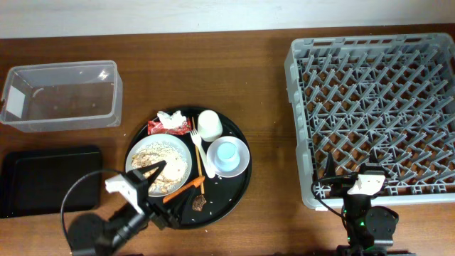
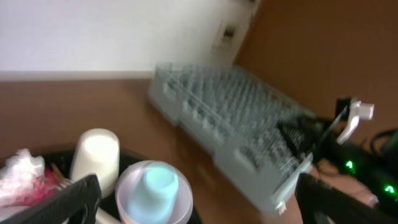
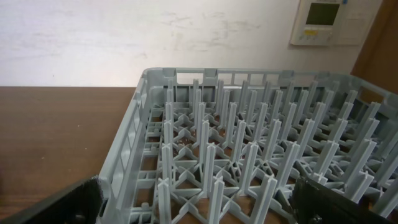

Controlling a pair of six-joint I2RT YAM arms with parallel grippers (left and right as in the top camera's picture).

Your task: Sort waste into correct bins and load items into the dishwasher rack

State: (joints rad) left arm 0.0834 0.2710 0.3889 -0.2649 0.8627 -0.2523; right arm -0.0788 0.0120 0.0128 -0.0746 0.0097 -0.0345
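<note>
On the round black tray, a white plate (image 1: 131,159) holds the rice heap (image 1: 165,158). The carrot (image 1: 182,190) and dark scrap (image 1: 198,202) lie at its front. The red wrapper (image 1: 165,129) and crumpled paper (image 1: 169,117) lie at the back. The white cup (image 1: 210,124) stands inverted. The light-blue cup (image 1: 227,151) sits in the bowl (image 1: 244,162). The fork (image 1: 200,153) and wooden stick (image 1: 195,135) lie between plate and bowl. My left gripper (image 1: 169,190) is open and empty over the plate's front right. My right gripper (image 1: 350,178) is open and empty over the rack's (image 1: 377,107) front edge.
The clear tub (image 1: 60,96) stands at the far left and the flat black tray (image 1: 46,178) lies in front of it. The round black tray (image 1: 229,190) is mid-table. In the left wrist view the bowl (image 2: 127,202), blue cup (image 2: 158,185) and white cup (image 2: 95,158) lie ahead.
</note>
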